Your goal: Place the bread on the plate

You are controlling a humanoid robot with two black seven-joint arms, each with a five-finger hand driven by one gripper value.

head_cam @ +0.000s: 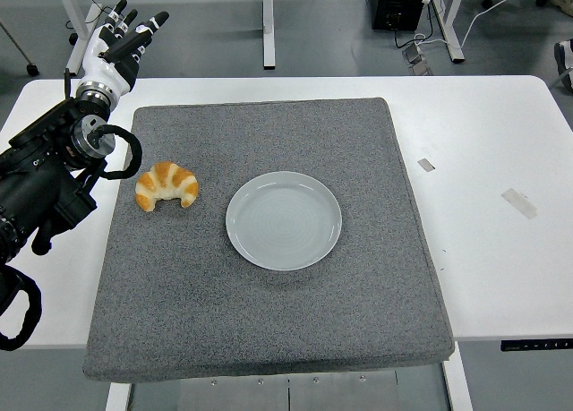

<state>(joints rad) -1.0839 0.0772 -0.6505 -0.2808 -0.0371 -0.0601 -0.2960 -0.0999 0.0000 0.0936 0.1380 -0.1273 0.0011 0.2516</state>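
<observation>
A broad white rectangular table carries everything. Most of its middle is covered by a square grey speckled foam mat, which serves as the landmark here. At the mat's centre lies a round, pale grey-blue ceramic plate, with nothing on it. Left of the plate, near the mat's left edge and well apart from the plate, sits the golden-brown crescent-shaped croissant bread, its tips pointing toward the table's near edge. The robot's black left arm reaches in beside the mat's left edge, and its white-and-black left hand is raised beyond the mat's far-left corner, fingers extended and slightly apart, holding nothing. Two small strips of tape lie on the bare table right of the mat.
</observation>
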